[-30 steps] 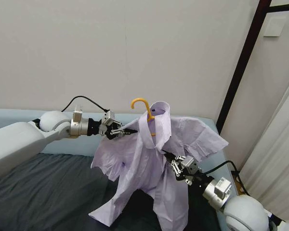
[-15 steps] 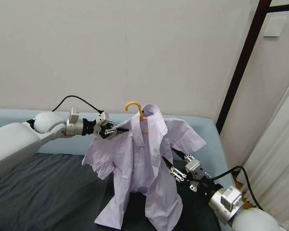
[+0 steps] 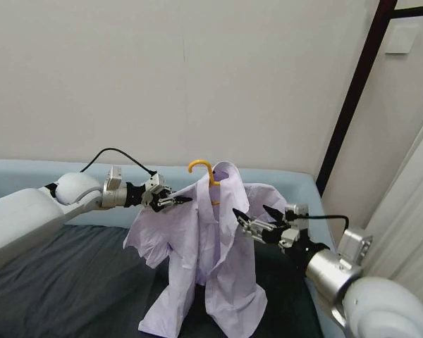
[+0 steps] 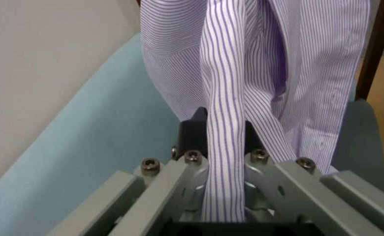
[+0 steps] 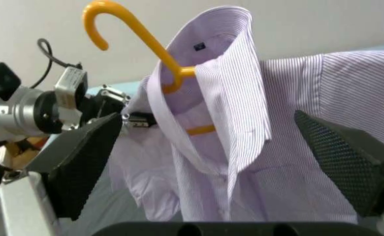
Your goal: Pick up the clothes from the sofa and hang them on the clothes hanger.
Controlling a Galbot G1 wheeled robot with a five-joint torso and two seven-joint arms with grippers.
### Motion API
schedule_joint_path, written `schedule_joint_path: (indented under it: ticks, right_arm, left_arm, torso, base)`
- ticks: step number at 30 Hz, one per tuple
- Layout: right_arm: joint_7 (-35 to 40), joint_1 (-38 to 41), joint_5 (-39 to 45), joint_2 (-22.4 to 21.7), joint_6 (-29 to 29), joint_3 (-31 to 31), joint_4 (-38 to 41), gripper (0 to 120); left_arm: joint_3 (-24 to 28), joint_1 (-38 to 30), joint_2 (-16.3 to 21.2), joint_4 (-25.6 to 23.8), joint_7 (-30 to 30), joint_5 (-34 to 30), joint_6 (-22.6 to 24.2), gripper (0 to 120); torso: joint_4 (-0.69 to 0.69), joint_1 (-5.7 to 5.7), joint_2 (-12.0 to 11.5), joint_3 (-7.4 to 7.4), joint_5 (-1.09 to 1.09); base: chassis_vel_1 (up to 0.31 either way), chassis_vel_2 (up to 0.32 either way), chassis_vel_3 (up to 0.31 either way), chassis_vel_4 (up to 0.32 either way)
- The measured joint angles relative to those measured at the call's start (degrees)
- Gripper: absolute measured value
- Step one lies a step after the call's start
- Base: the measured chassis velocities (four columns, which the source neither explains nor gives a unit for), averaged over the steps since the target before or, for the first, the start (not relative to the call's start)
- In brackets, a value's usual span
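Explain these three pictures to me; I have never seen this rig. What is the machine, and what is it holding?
It is a wheeled robot with two arms. The wide picture comes from its head camera; the other two from cameras on its wrists. The left gripper has its fingers shut on a shoulder fold of the lilac striped shirt, which hangs on a yellow hook-topped hanger over the pale blue sofa with its dark grey seat. The right gripper is open in front of the shirt, holding nothing.
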Motion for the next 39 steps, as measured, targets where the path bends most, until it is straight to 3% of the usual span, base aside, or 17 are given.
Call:
schedule_joint_path:
  ticks: [15,39]
  right_arm:
    - [-0.8,0.3,-0.9,0.9,-1.5,-1.8,-4.3,99]
    - [-1.9,-0.8,-3.6,0.0,-0.1,-3.1,-2.5,14]
  left_arm:
    - [-1.3,2.3,2.9,-3.4,0.4,-0.2,0.0,1]
    - [-1.8,2.9,4.3,-4.9,0.5,-0.3,0.2,1]
  torso:
    - [-0.02,0.00,0.0,0.00,0.01]
    - [-0.02,0.00,0.0,0.00,0.01]
  base:
    - [0.000,0.000,0.000,0.000]
    - [0.000,0.000,0.000,0.000]
